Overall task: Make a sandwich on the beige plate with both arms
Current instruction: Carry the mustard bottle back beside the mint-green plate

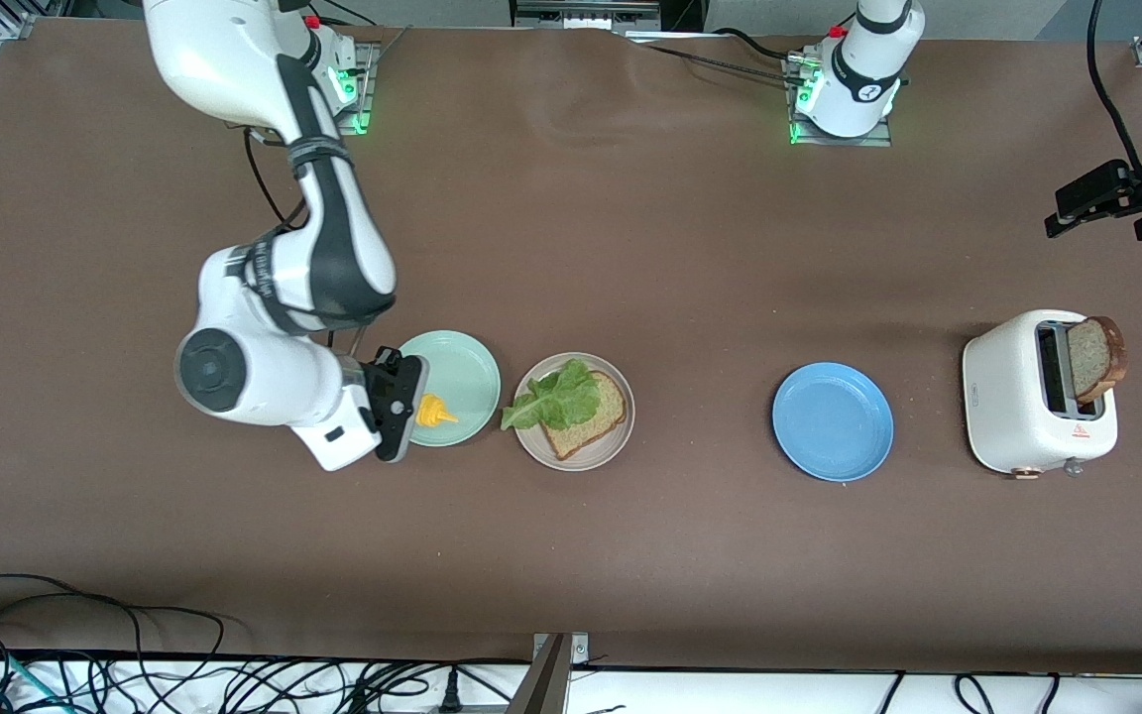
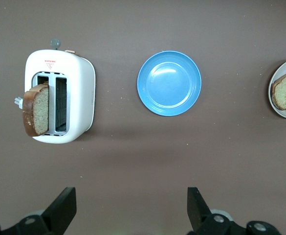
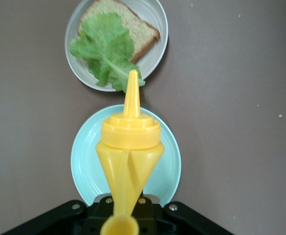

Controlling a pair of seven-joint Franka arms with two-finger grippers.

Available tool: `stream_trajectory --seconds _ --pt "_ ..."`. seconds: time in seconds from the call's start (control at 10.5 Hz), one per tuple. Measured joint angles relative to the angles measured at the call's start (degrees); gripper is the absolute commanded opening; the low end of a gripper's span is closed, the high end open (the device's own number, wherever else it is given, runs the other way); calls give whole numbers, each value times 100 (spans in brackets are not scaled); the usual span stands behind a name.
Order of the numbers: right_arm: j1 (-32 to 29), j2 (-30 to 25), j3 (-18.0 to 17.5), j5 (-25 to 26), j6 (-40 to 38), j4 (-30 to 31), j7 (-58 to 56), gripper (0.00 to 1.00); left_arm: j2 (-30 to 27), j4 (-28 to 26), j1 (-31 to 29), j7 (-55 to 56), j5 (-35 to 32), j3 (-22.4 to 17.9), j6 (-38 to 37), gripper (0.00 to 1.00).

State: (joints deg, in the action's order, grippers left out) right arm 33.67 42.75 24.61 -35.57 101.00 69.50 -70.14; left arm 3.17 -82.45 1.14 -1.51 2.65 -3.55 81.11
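Yellow bottle (image 3: 128,147) is clamped in the right gripper (image 1: 410,409) over the mint plate (image 1: 462,377), beside the beige plate (image 1: 621,421) holding bread (image 1: 599,412) and lettuce (image 1: 556,400). Left gripper (image 2: 130,210) waits, jaws spread, above the worktop (image 1: 630,248). Tilting the bottle could knock the lettuce off.

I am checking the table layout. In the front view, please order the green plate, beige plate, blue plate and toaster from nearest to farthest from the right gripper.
From the right gripper:
1. Green plate, beneath it.
2. Beige plate, beside the green one.
3. Blue plate, toward the left arm's end.
4. Toaster, at that end.
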Motion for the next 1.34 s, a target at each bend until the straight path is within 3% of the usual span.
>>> stream_trajectory --seconds 0.29,0.48,0.67,0.95,1.34 --pt "-689 -79 27 -1554 -240 569 -1451 0 0 0 0 0 0 -7 -13 100" --pt "-1260 -71 25 -2697 -664 1093 -2531 0 1 0 0 0 0 -13 -18 100" --pt "-1649 -52 18 -3536 -1261 1631 -3620 0 4 -1 -1 0 0 -18 -23 100" --pt "-2040 73 1 -4168 -2006 2115 -4909 0 4 -2 -3 0 0 -25 -24 100" --pt "-2177 542 -37 -4694 -2482 2209 -6096 0 4 -1 -4 0 0 -24 -24 100"
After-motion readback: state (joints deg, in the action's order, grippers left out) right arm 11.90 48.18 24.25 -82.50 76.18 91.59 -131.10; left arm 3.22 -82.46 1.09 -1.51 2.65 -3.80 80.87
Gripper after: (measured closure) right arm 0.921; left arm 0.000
